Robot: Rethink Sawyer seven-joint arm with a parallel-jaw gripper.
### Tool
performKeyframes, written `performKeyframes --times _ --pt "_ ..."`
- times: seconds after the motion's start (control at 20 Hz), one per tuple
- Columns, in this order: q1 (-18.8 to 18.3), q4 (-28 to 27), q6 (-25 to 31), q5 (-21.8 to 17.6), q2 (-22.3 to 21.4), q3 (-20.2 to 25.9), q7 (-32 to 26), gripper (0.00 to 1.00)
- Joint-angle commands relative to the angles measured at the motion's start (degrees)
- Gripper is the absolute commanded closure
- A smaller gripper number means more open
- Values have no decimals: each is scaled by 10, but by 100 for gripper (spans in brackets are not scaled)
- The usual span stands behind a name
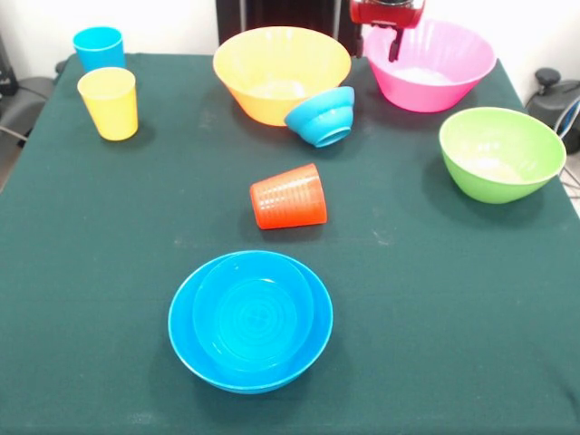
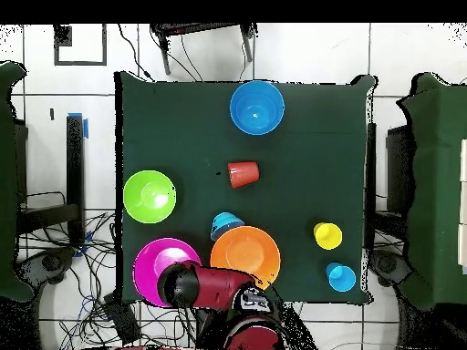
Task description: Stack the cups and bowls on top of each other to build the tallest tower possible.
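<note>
My gripper [image 1: 377,45] hangs at the table's far side, open, one finger outside and one inside the near-left rim of the large pink bowl [image 1: 430,65] [image 2: 146,269]. It holds nothing. The yellow-orange bowl [image 1: 281,72] stands beside it, with a small blue bowl [image 1: 322,116] tilted against its side. The orange-red ribbed cup [image 1: 290,197] lies on its side mid-table. A smaller blue bowl [image 1: 254,311] sits nested in a medium blue bowl [image 1: 186,340] at the front; this is the only stack. The green bowl [image 1: 501,152] stands at the right. The yellow cup [image 1: 109,102] and sky-blue cup [image 1: 98,47] stand upright at the far left.
The dark green tablecloth [image 1: 435,308] covers the table. In the overhead view the red arm [image 2: 219,290] reaches over the table's bottom edge and hides the gripper. Cables and chairs lie around the table.
</note>
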Motion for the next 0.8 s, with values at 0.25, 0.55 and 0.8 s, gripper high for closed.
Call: performKeyframes --times 0.25,0.55,0.8 --pt "-11 -4 -14 -9 21 28 77 0" --pt "-34 -13 33 -21 -3 23 46 0" --pt "-42 -10 33 -29 -4 24 41 0"
